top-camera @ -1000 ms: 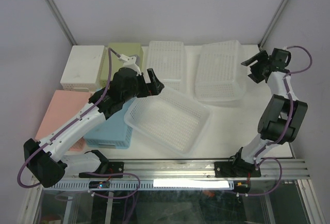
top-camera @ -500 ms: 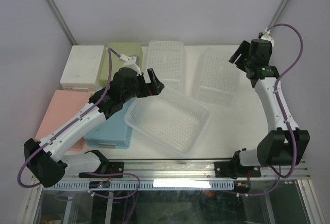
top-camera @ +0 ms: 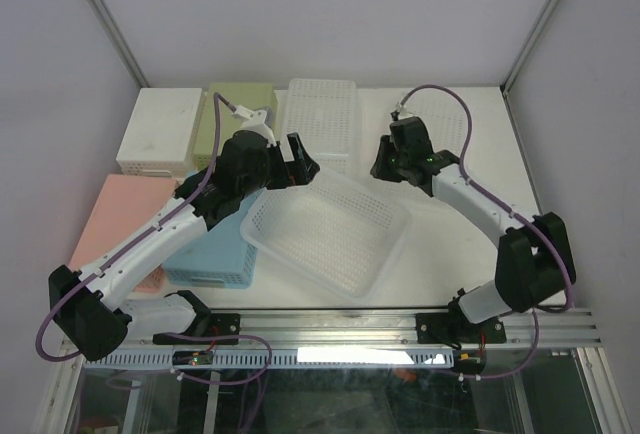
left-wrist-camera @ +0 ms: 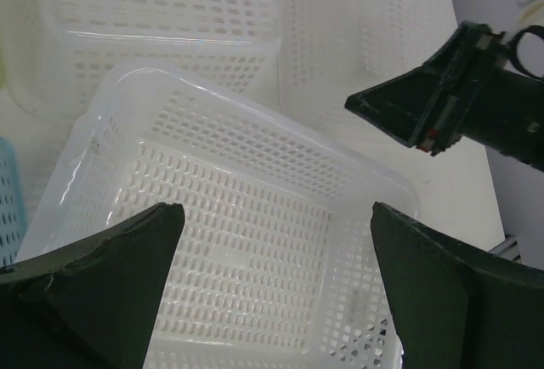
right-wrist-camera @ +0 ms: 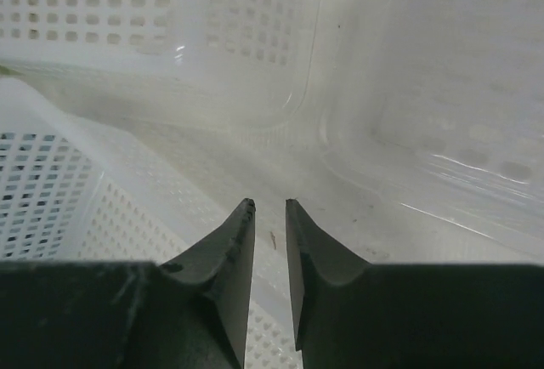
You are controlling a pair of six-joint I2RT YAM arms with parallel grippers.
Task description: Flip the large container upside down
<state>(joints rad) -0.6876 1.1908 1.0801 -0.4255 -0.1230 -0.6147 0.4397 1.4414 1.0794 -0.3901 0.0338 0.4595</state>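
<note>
Since the container (top-camera: 330,239) sits mouth-up at mid-table, you should list it as not yet turned.

Top view.
- Container: long axis slants from far left to near right.
- Left gripper (top-camera: 303,166): above the far-left corner, spread wide, empty.
- Right gripper (top-camera: 381,168): just beyond the far long rim, toward its right end.
- Blue bin (top-camera: 205,254): just beside the container's left end; contact cannot be told.
- Both claws stand at the far side, and neither is clearly the nearer.

Left wrist view.
- Left gripper (left-wrist-camera: 276,213): wide, nothing between the fingers.
- Container (left-wrist-camera: 238,250): directly below and ahead, with its floor mesh showing.
- Right gripper (left-wrist-camera: 433,110): beyond the far rim, apart from it.

Right wrist view.
- Right gripper (right-wrist-camera: 270,216): narrowed to a slit, holding nothing.
- Container (right-wrist-camera: 51,182): lower left, its rim passing under the fingertips.

Judgement: you would need that slit opened before the rim can be pinched. Lifting the far long rim would roll the container over its near edge.
</note>
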